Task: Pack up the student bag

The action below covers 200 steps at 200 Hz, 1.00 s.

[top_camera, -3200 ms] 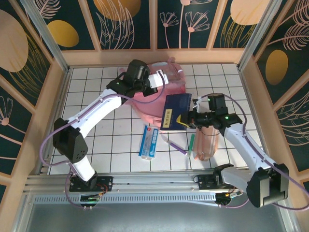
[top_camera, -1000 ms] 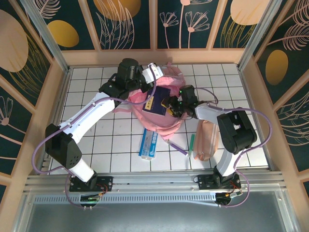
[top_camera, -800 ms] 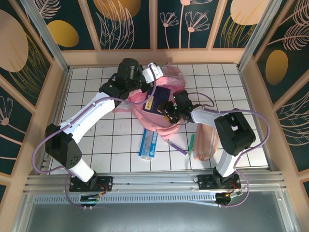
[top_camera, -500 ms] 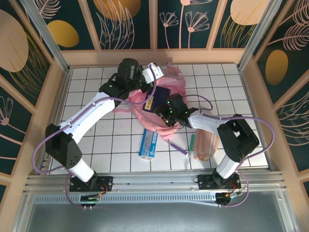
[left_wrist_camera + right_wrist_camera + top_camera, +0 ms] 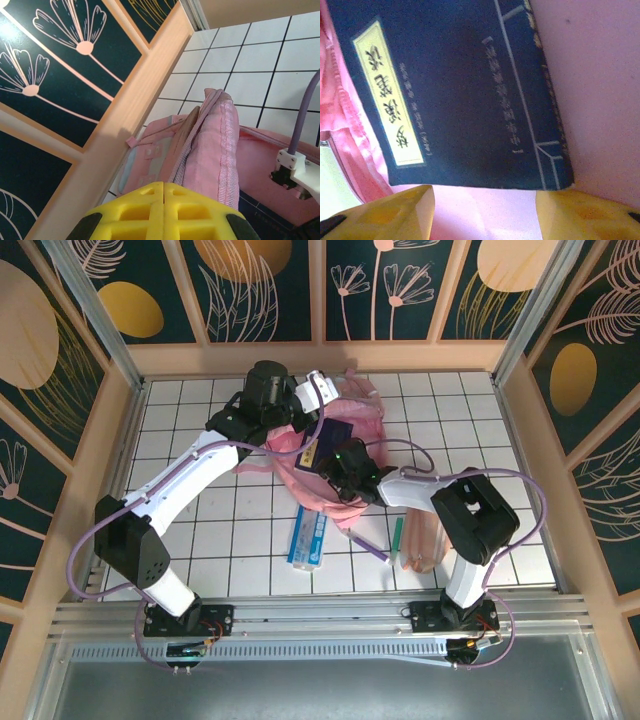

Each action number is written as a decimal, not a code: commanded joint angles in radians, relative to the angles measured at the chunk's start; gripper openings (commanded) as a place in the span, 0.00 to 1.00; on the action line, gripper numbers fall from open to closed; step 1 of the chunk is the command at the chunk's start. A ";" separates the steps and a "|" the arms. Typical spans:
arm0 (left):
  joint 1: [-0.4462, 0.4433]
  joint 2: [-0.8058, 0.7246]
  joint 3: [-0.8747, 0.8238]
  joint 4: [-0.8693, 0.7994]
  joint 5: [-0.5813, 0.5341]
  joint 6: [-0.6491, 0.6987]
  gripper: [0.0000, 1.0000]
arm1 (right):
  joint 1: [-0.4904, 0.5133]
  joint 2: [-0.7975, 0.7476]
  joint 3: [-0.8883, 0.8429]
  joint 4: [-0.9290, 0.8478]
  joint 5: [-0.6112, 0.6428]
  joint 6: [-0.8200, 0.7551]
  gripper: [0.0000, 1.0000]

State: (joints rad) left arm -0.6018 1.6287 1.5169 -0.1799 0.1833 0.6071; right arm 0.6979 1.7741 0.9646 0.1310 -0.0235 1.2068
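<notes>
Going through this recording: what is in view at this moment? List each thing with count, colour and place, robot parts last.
student bag: one, pink, far middle of the table
book: one, dark blue with a yellow title label, lying in the bag's mouth
pencil pouch: one, peach-pink, on the table right of the bag
green pen: one, green, just left of the pouch
purple pen: one, purple, left of the green pen
flat box: one, white and blue, on the table in front of the bag
table: one, white tiles with a dark grid
wall panels: several, dark teal with flower drawings, around the table
left claw: one, yellow, shut on the bag's rim
right claw: one, yellow, open, at the book's edge
</notes>
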 commanded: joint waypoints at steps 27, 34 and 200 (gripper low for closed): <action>0.006 -0.010 0.053 0.073 0.035 -0.006 0.00 | -0.042 0.006 0.068 0.095 0.084 -0.105 0.45; 0.005 -0.010 0.052 0.074 0.035 -0.006 0.00 | -0.049 0.008 0.069 0.101 0.085 -0.121 0.39; 0.005 -0.004 -0.001 -0.023 0.245 0.013 0.50 | -0.185 0.070 0.071 0.217 0.032 -0.292 0.00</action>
State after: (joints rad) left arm -0.6018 1.6276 1.5299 -0.1524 0.2447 0.6117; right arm 0.5171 1.8839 1.0321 0.2497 0.0147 0.9901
